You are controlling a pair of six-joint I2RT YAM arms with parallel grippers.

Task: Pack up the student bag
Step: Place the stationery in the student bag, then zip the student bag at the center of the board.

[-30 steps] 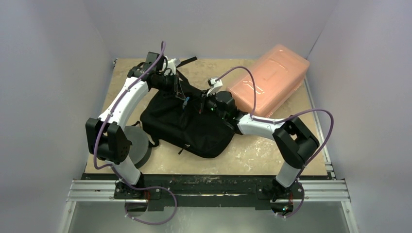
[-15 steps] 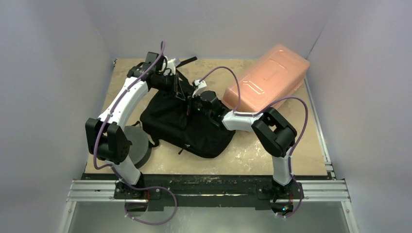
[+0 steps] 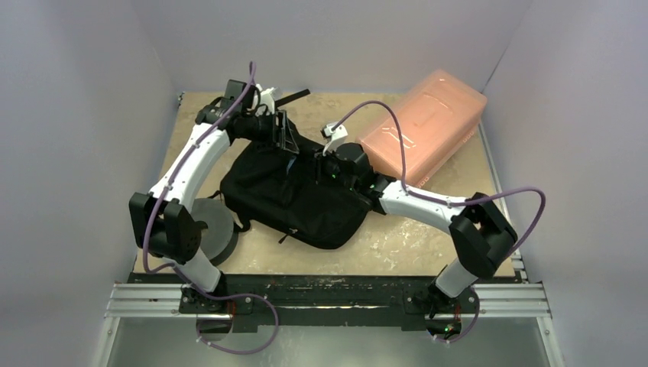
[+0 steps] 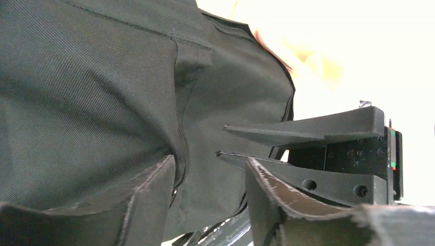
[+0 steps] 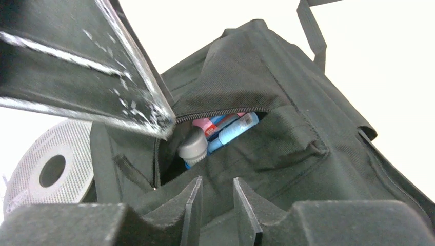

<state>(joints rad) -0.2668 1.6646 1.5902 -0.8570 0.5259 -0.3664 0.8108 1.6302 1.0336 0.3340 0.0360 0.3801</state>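
1. Lying across the middle of the desk [image 3: 397,246], the black student bag [image 3: 306,206] has its rounded end to the near right, and a strap [image 3: 294,96] trails off its far end.
2. The bag's zip pocket gapes open. Inside are a grey-capped bottle [image 5: 193,146], a pale blue tube [image 5: 237,127] and something pink behind them.
3. The left gripper [image 3: 289,138] is at the bag's far end, its jaws spread, with black fabric showing in the gap but not pinched.
4. The right gripper [image 5: 217,180] is over the bag by the open pocket, its jaws a little apart.
5. A translucent pink plastic box [image 3: 424,122] lies at the far right.
6. A grey foam ring [image 3: 218,225] sits at the near left, just beside the bag.
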